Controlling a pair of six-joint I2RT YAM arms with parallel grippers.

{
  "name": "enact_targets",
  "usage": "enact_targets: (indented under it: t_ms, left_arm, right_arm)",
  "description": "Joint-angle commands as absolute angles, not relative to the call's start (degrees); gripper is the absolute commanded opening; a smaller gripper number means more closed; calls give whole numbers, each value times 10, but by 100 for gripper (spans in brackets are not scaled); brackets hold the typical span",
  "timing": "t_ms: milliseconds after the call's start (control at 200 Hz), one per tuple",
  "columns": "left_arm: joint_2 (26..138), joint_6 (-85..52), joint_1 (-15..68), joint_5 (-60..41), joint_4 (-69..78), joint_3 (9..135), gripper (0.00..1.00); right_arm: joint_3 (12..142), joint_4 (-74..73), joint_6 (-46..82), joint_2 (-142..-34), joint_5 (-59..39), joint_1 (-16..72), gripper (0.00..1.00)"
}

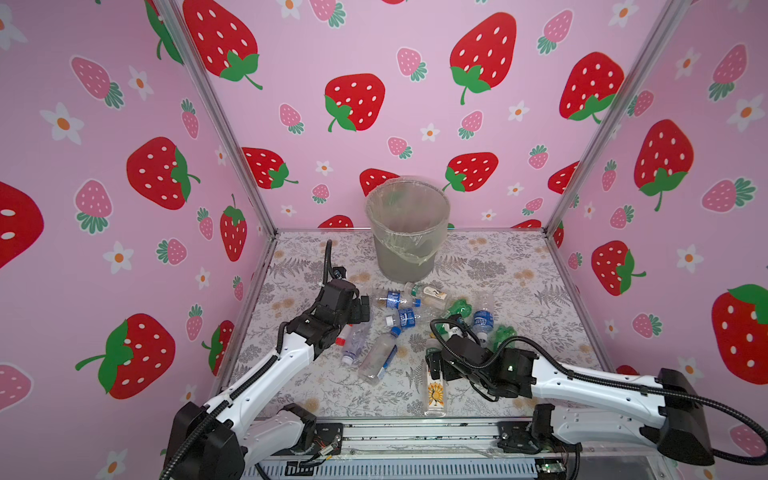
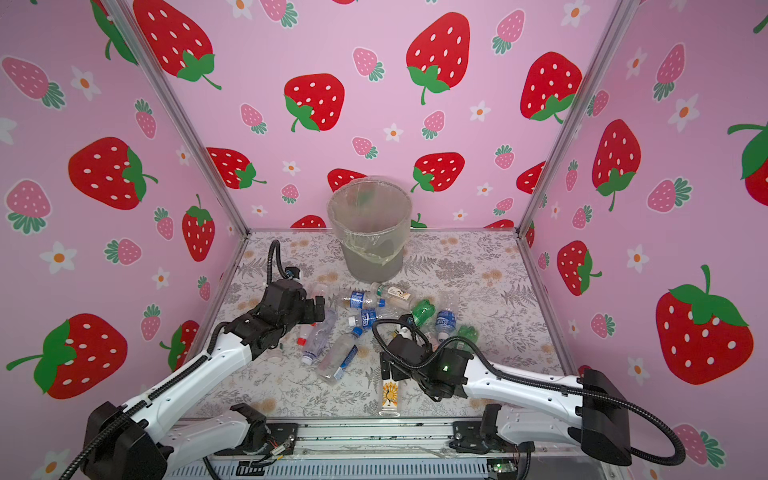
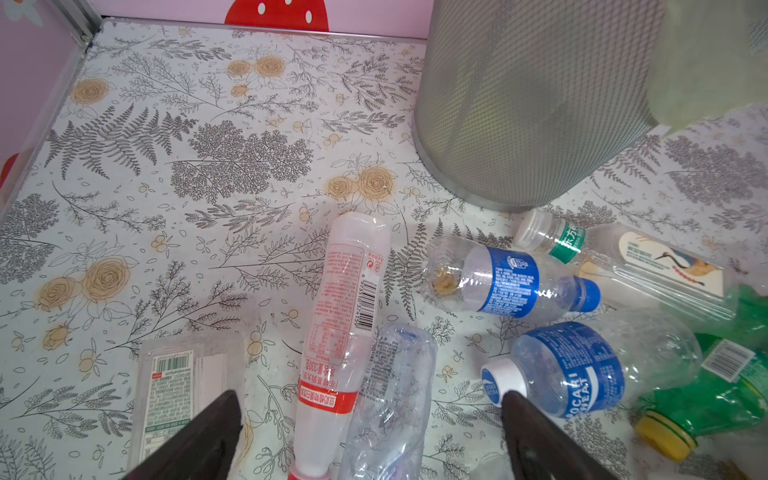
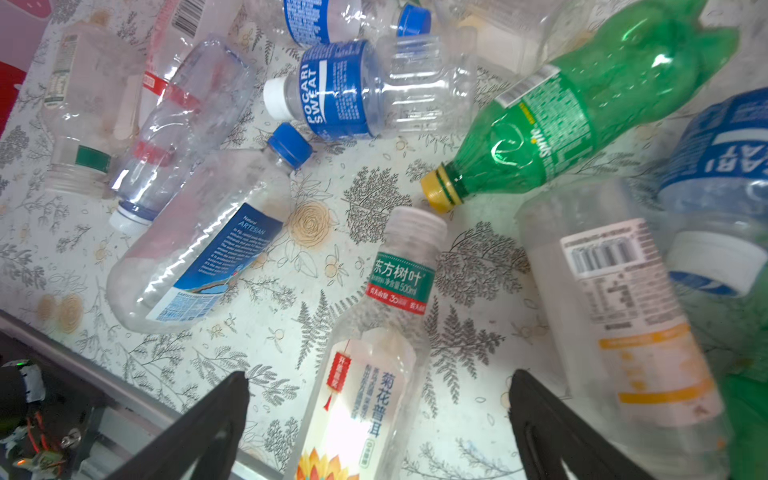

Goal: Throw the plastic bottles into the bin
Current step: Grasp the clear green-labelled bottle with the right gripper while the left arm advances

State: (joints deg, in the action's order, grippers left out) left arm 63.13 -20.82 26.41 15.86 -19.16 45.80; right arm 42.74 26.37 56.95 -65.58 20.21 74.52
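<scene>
Saw thin, glossy clear plastic, dented and crinkled, in the bottles (image 3: 345, 299) ahead of the left claw (image 3: 370, 395). Noted fine matt grey mesh on the bin (image 3: 528, 104) beyond them, lined with a filmy clear bag (image 1: 411, 249). Found shiny translucent plastic in the green bottle (image 4: 582, 112) ahead of the right claw (image 4: 379, 374).

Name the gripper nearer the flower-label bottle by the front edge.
Right. The right gripper hangs open over the flower-label bottle, jaws straddling it; the left gripper sits farther back, leftward.
</scene>
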Motion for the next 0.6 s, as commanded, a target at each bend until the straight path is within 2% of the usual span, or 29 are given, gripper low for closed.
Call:
enact_targets:
  t_ms: [0,205,595]
  left_arm:
    - [613,-236,267,158,-214,457,99]
    - [613,-252,267,150,-237,465,99]
    - [611,-254,267,156,-238,444,99]
  right_arm:
    - [418,271,650,-683,220,768,99]
    - [384,234,697,-709,207,783,99]
    - [387,201,689,-751,190,787,91]
